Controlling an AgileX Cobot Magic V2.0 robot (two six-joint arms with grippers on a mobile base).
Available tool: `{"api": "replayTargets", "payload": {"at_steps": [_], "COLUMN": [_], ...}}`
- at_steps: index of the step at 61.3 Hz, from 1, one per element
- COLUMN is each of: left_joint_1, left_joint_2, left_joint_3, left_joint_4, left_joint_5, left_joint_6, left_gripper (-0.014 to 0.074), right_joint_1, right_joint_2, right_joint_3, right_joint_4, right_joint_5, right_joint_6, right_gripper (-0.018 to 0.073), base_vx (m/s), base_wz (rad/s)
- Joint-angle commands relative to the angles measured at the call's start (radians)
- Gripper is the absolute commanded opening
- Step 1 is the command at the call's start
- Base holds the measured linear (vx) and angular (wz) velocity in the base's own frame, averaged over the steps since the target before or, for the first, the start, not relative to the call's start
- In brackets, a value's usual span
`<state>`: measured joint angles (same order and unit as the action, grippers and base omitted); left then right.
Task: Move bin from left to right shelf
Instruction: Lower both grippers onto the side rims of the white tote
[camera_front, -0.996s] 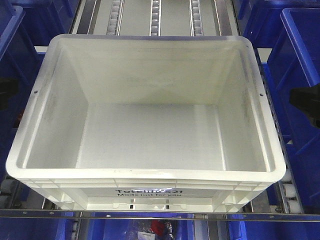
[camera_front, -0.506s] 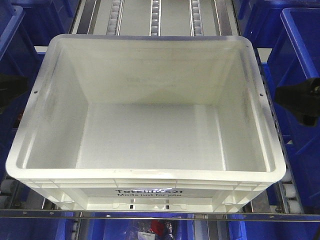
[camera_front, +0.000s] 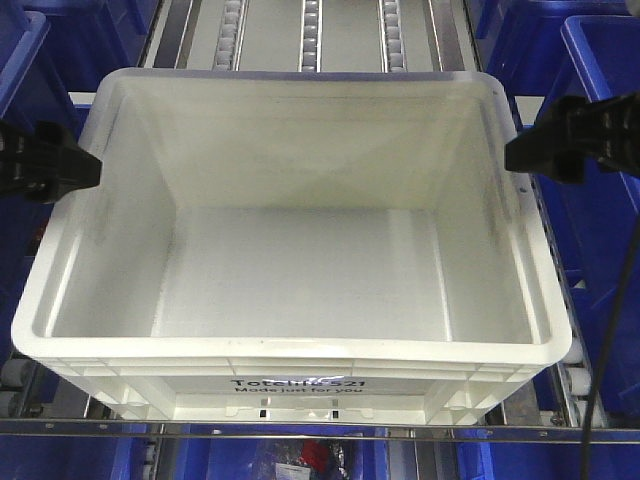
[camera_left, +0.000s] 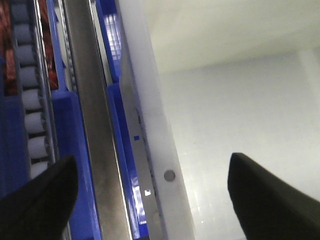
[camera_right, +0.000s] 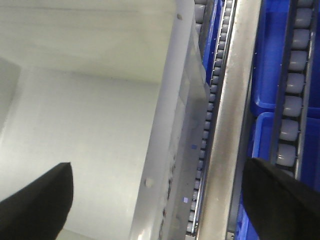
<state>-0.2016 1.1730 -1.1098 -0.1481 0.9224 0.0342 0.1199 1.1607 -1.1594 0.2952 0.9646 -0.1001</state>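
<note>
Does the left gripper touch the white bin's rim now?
Apart. In the left wrist view the left gripper straddles the bin rim, clear gaps both sides.

The left pincer and the right pincer are matte black, with blocky bodies that taper to blunt, wedge-shaped fingertips. A thin black cable hangs below the right one.

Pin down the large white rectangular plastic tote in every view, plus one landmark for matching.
Front view: the large white rectangular plastic tote fills the centre.
Left wrist view: its left rim slants down the middle, interior on the right.
Right wrist view: its right rim slants down the middle, interior on the left.
Landmark: the left rim hole and right rim hole.
</note>
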Motion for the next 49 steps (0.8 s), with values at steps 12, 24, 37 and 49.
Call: {"api": "replayTargets", "payload": {"at_steps": [12, 24, 37, 49], "left_joint_1": [-0.001, -0.001, -0.001, -0.001], "left_joint_2": [0.086, 0.107, 0.108, 0.109], "left_joint_3": [-0.047, -0.047, -0.047, -0.047], "left_joint_4": [-0.020, -0.035, -0.044, -0.044], "left_joint_5": [-0.041, -0.044, -0.070, -0.070], "left_joint_6": [-0.004, -0.004, -0.002, -0.002], "left_gripper": [0.0574, 0.0574, 0.0574, 0.0574], "right_joint_1": [-0.005, -0.005, -0.005, -0.005], "right_joint_2": [0.109, 0.171, 0.200, 0.227], "right_joint_3": [-0.050, -0.050, -0.050, -0.050], "right_joint_4": [0.123, 0.137, 0.144, 0.147], "right_joint_5": [-0.040, -0.040, -0.061, -0.062], "right_joint_6": [-0.081, -0.104, -0.111, -0.115], "right_gripper": [0.0634, 0.0617, 0.0606, 0.0592], "base_vx": [0.00, 0.00, 0.00, 0.00], "base_wz": [0.00, -0.01, 0.01, 0.00]}}
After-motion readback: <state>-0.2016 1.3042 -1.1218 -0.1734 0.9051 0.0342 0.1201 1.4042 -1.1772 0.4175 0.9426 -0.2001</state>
